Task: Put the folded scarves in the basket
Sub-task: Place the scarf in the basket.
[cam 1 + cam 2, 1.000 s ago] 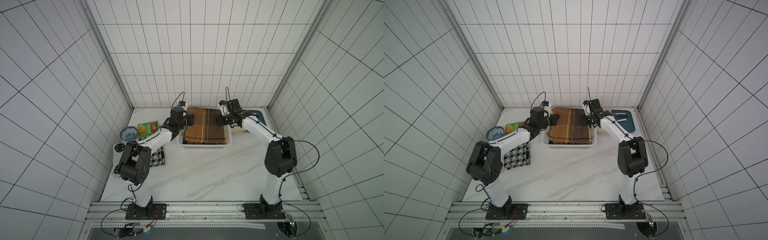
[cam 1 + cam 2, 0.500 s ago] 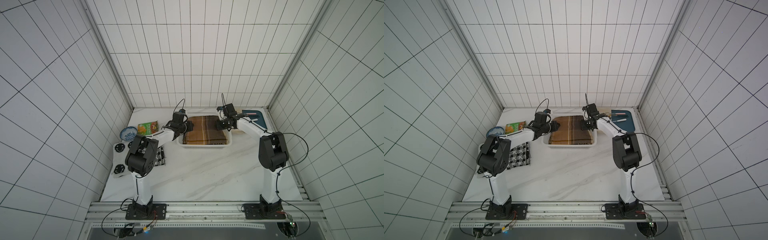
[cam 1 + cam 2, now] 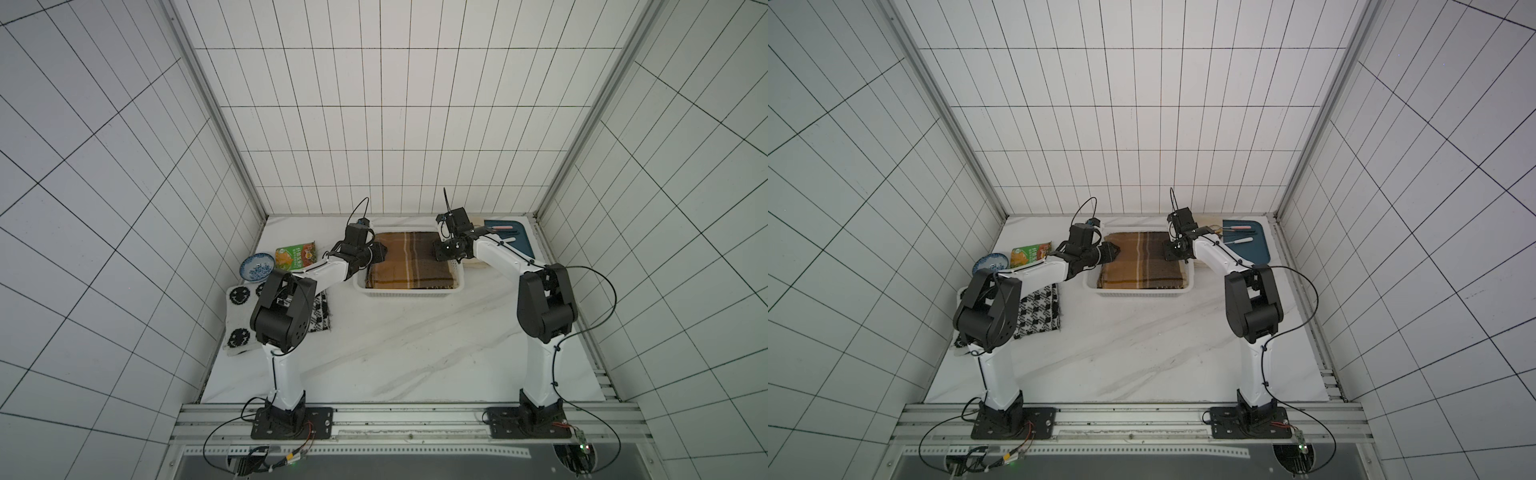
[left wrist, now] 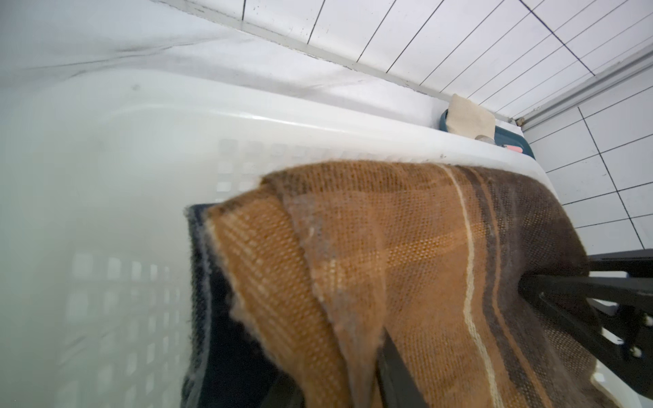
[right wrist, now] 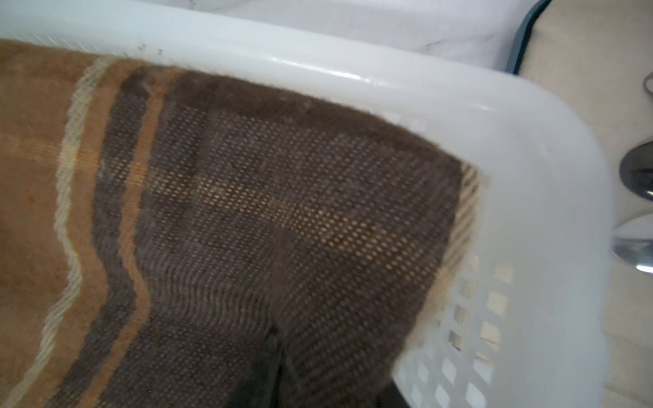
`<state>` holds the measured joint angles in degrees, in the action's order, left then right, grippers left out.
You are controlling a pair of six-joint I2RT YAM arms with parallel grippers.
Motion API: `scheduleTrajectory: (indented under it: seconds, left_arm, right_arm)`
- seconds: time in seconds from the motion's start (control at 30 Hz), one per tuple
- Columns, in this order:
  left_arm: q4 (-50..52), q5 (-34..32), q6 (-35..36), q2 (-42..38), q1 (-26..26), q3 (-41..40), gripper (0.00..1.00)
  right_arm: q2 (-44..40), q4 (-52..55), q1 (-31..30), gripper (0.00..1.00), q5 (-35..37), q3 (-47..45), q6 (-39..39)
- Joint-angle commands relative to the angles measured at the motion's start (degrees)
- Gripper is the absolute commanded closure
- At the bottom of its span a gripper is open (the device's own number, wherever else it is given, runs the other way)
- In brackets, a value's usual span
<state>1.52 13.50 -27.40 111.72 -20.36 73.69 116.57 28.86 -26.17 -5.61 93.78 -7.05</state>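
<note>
Brown plaid folded scarf lies inside white perforated plastic basket | left gripper, right gripper at its far corners | open or clamped: cannot tell, cloth partly hides both.

A: In the basket?
B: Scarf, flat inside; basket at the table's rear middle.
A: Left of it?
B: Packet near, bowl further left, cloth in front of both, along the left edge.
A: And to the right?
B: Tray in the rear right corner, near the basket, utensils on it.
</note>
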Motion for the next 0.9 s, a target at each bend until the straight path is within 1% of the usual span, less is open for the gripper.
scheduleTrajectory:
  seconds: [0.0,0.07,0.13,0.2,0.27,0.33,0.43,0.53,0.6,0.7,0.8,0.87]
  left_arm:
    - [3.0,-3.4,0.9,-1.8,1.0,0.7,0.7]
    - [4.0,-4.4,1.2,-2.9,1.0,0.4,0.67]
    - [4.1,-5.9,1.4,-4.5,1.0,-0.7,0.62]
    - [4.0,-7.5,1.6,-7.3,1.0,-2.0,0.58]
    - [4.1,-8.4,1.6,-9.7,1.0,-3.5,0.53]
    - [5.1,-9.2,1.9,-12.3,1.1,-4.6,0.51]
    - [7.1,-11.9,0.6,-17.0,1.3,-6.5,0.5]
    - [7.9,-12.6,0.0,-21.1,1.3,-8.8,0.49]
    - [9.1,-13.3,-0.4,-24.4,1.3,-10.3,0.47]
    - [11.7,-17.0,-1.0,-28.7,2.2,-13.2,0.44]
    - [13.8,-20.2,-2.1,-32.0,3.6,-17.0,0.43]
    - [17.2,-23.4,-3.4,-33.6,3.7,-18.9,0.42]
  right_arm:
    - [-1.8,4.9,1.0,0.65,5.1,-0.2,0.0]
    - [-2.3,5.8,0.9,0.64,6.3,0.0,0.3]
    - [-3.1,6.6,0.9,0.62,7.6,-0.1,0.5]
    - [-4.5,7.2,0.9,0.59,8.9,-0.6,0.8]
    - [-6.1,7.2,0.9,0.57,9.7,-1.5,0.9]
    - [-8.1,7.2,1.0,0.57,10.0,-2.6,0.6]
    - [-11.4,6.7,0.9,0.57,8.3,-4.9,0.0]
    - [-13.8,6.8,0.6,0.56,6.4,-7.2,-0.3]
    - [-16.5,6.6,0.4,0.56,5.3,-10.1,-0.8]
    - [-21.9,4.7,-0.8,0.55,4.5,-16.6,-1.5]
    - [-28.7,3.1,-3.4,0.54,5.0,-22.8,-2.6]
    - [-33.2,1.9,-5.9,0.54,4.6,-26.3,-3.4]
